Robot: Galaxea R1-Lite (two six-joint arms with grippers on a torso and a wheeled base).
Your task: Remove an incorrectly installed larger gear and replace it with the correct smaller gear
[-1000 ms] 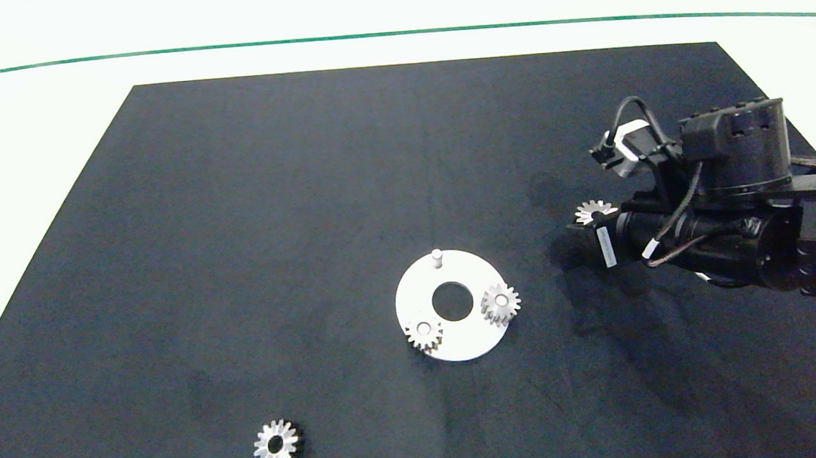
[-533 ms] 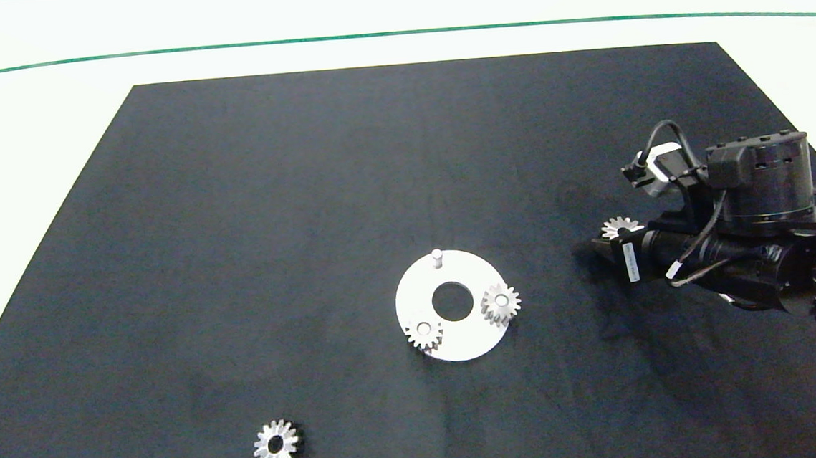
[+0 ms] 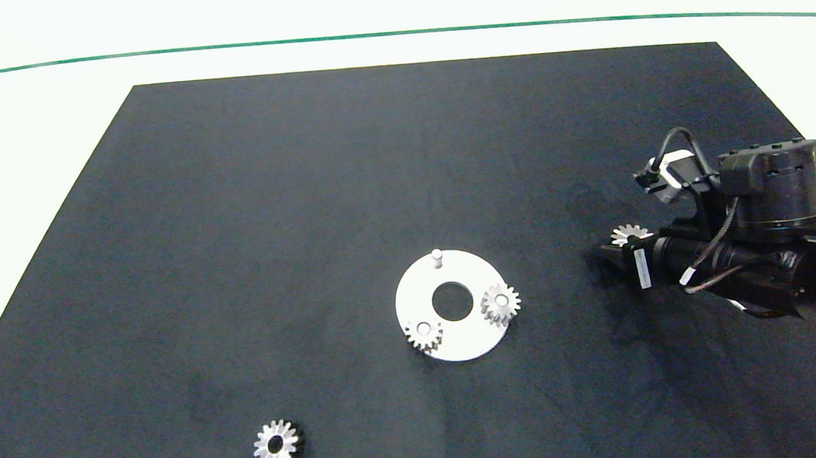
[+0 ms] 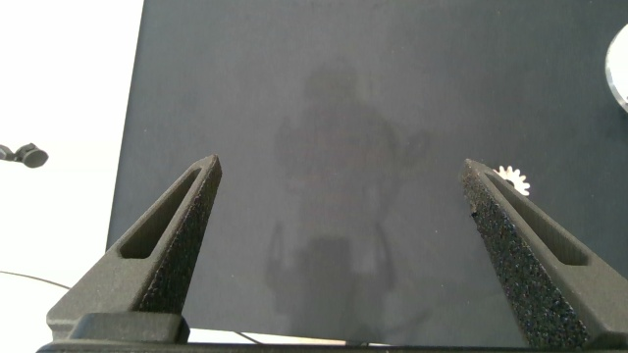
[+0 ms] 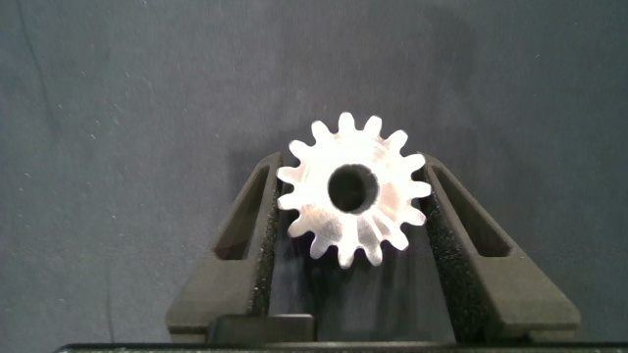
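Observation:
My right gripper [image 3: 622,240] is shut on the larger gear [image 3: 629,234], a silver spur gear, at the right of the black mat, well to the right of the white round plate [image 3: 412,293]. In the right wrist view the gear [image 5: 353,188] sits between both pads with its bore facing the camera. The plate carries two small gears [image 3: 424,333] [image 3: 501,304] and one bare peg [image 3: 436,257]. The smaller gear [image 3: 276,445] lies loose near the mat's front left. My left gripper [image 4: 341,176] hangs open and empty over the mat, outside the head view.
The black mat [image 3: 305,193] covers most of the white table, whose bare surface shows at the left and far side. In the left wrist view a loose gear [image 4: 511,179] lies beside the right finger and the mat's edge [image 4: 132,118] runs along one side.
My right gripper has carried the gear further right, away from the plate, and slightly toward the front. Plate, its two gears and the loose gear have not moved.

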